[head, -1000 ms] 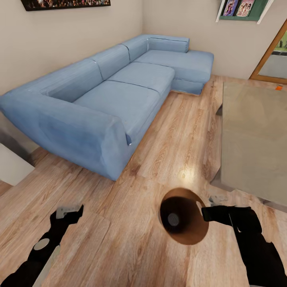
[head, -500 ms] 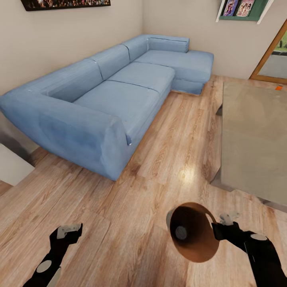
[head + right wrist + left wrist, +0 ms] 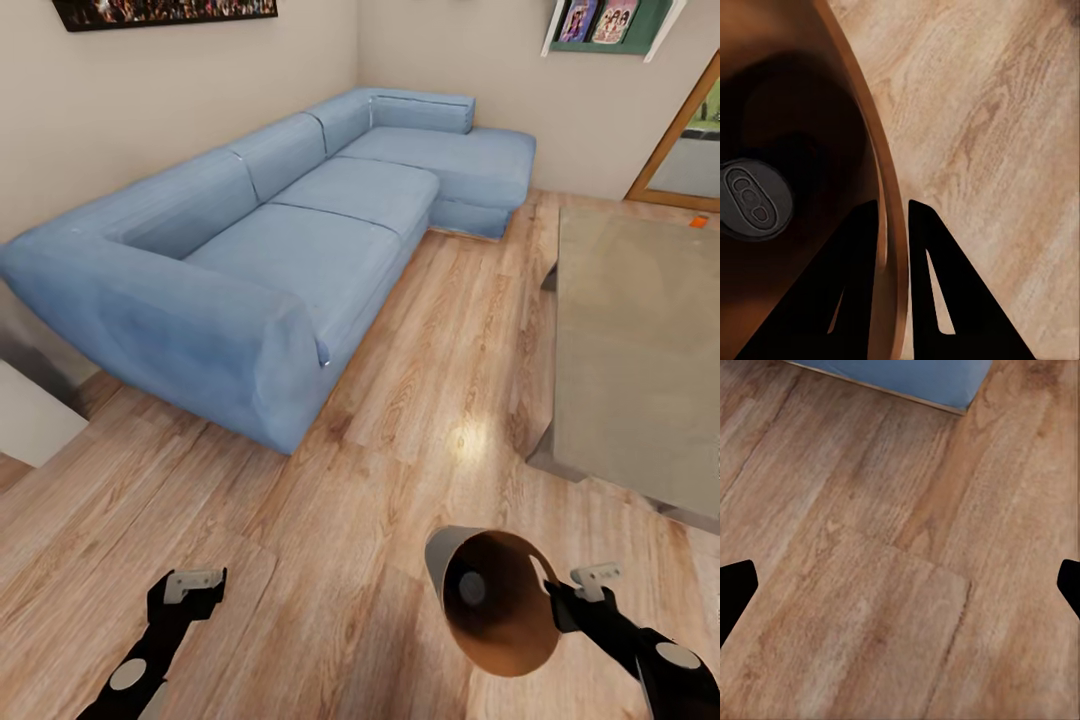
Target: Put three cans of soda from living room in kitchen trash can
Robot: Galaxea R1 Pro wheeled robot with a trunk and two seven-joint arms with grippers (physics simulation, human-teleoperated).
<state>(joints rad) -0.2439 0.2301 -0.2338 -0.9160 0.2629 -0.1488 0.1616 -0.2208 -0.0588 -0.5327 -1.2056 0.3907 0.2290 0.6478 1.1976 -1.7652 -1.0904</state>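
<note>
The right hand (image 3: 560,600) pinches the tash can (image 3: 495,600) by its rim, 1 can of soda (image 3: 754,201) inside. The left hand (image 3: 190,590) hangs open, well apart from it.

open plank floor (image 3: 420,380) runs as a corridor between the blue corner sofa (image 3: 270,250) on the robot's left and the low table (image 3: 640,350) on its right; both bound lateral movement. the sofa's near armrest juts toward the robot. the right gripper (image 3: 560,600) pinches the rim of the tilted tash can (image 3: 495,610), which occupies the space ahead of that arm. the left gripper (image 3: 190,590), jaws spread, hangs over bare floor with nothing close around it.
</note>
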